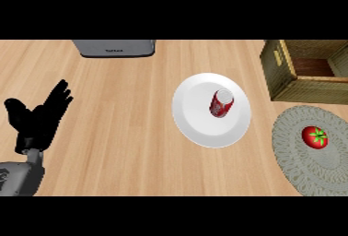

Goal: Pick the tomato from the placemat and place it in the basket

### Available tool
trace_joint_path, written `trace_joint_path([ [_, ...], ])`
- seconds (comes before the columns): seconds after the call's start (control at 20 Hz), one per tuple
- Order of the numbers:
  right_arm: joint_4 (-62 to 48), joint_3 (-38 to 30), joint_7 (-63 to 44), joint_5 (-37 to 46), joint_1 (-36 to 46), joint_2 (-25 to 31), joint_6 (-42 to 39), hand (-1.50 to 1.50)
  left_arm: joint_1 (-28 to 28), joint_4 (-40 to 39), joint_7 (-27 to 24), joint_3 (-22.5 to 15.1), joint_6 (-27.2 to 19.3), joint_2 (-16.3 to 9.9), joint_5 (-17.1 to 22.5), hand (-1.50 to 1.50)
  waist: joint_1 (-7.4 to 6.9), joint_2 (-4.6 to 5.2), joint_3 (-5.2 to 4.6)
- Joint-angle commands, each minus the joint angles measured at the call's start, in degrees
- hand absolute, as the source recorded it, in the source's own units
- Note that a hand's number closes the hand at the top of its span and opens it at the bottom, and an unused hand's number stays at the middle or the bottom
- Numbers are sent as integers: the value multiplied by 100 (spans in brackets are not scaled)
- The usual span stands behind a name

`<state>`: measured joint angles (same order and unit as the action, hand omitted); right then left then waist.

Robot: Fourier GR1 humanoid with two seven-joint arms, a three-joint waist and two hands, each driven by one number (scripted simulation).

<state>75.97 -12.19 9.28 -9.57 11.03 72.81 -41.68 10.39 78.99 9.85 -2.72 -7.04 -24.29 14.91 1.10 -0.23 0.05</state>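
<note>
Red against grey weave: the tomato [315,137] sits on the round placemat [299,161] at the right edge of the counter [122,115], green stem cap facing up, and nothing is touching it. From my seat I judge the task not yet started. The pick is undone, the carry is undone, the drop is undone.

The basket [285,85] stands just beyond the placemat, at the far right, its brown inside holding nothing I can see. So the trip from mat to basket looks short.

My left hand [37,117] shows at the left side, fingers straight and spread, pointing up, holding nothing; it rests well apart from the tomato. My right hand does not show at all, and I would expect that side to do the work.

Between them lies a white plate [197,124] with a red can [220,103] standing upright; the can's printing is too small for me to read. At the far edge stands a grey appliance [114,47] with a dark line of lettering I cannot make out either.
</note>
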Motion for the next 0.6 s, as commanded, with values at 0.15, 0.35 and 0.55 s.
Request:
trace_joint_path([
  [0.15,25,-289,911,934,-742,-845,477,-150,191,-252,10,272,284,-12,-25,0,-59,18,-4],
  [0.35,177,-54,991,1406,-788,-1610,1252,-150,-62,55,104,252,420,-57,-43,0,-115,19,-3],
  [0.55,-94,134,1347,1900,-780,-2175,1671,-150,136,344,473,241,233,28,-189,0,-134,20,-1],
])
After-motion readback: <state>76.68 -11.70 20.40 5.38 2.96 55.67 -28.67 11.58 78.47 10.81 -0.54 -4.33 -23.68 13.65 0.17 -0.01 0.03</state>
